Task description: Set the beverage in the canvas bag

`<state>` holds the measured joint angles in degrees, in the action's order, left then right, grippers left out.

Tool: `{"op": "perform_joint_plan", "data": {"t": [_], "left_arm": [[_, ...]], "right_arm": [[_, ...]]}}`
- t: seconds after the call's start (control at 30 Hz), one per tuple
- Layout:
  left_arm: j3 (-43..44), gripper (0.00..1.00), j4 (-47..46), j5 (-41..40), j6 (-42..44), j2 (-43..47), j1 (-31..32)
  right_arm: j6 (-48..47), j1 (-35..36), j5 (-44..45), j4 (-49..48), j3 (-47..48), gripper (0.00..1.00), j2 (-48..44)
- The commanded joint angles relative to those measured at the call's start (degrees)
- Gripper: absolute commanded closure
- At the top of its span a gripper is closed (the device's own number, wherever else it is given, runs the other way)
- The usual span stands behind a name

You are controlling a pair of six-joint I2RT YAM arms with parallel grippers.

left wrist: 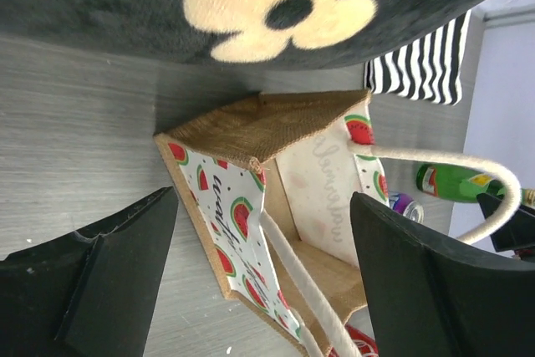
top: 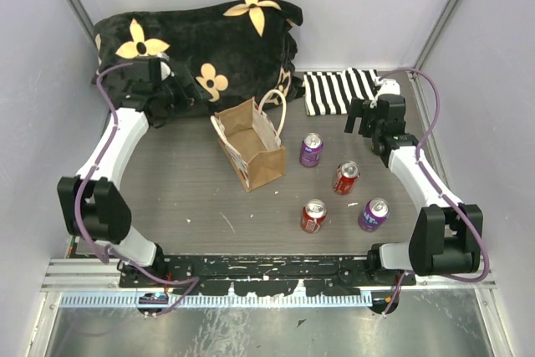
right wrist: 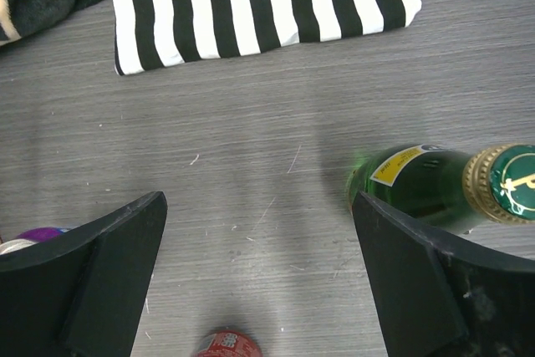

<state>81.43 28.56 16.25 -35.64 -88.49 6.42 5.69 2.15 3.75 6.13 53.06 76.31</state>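
The canvas bag (top: 251, 146) stands upright and open-mouthed mid-table, tan-sided with watermelon-print outer faces and cream loop handles (left wrist: 435, 160). The beverages are two purple cans (top: 311, 150) (top: 373, 214), two red cans (top: 345, 177) (top: 313, 216) and a green glass bottle (right wrist: 418, 186) standing upright. My left gripper (top: 174, 99) hovers open by the cushion, left of the bag, and holds nothing. The right gripper (top: 369, 123) is open over bare table, with the bottle just beside its right finger (right wrist: 435, 282); nothing lies between its jaws.
A black cushion with cream flowers (top: 201, 48) fills the back left. A black-and-white striped cloth (top: 338, 89) lies folded at the back right. White walls close in the table on three sides.
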Motion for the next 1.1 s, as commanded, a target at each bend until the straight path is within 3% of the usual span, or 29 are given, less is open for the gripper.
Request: {"op": "perform_joint_plan", "data": {"t": [0.0,0.4,0.63,0.87,1.07], "left_arm": [[4.2,0.09,3.9,2.3,-2.6,-4.5,2.6],[5.9,0.12,5.1,1.7,-1.8,-11.8,7.1],[3.3,0.23,5.8,0.1,0.7,-12.8,8.6],[2.5,0.42,6.0,-0.5,3.3,-15.1,9.2],[1.7,0.72,5.9,0.2,6.4,-16.8,9.4]], "right_arm": [[-1.8,0.3,0.5,0.8,2.9,0.01,-3.9],[-2.7,0.3,2.0,2.4,1.2,0.01,-7.0],[-2.7,0.3,2.4,2.7,1.1,0.02,-7.4],[-2.8,0.3,2.9,2.7,0.7,0.01,-7.7],[-3.3,0.3,3.4,3.3,0.9,0.01,-8.4]]}}
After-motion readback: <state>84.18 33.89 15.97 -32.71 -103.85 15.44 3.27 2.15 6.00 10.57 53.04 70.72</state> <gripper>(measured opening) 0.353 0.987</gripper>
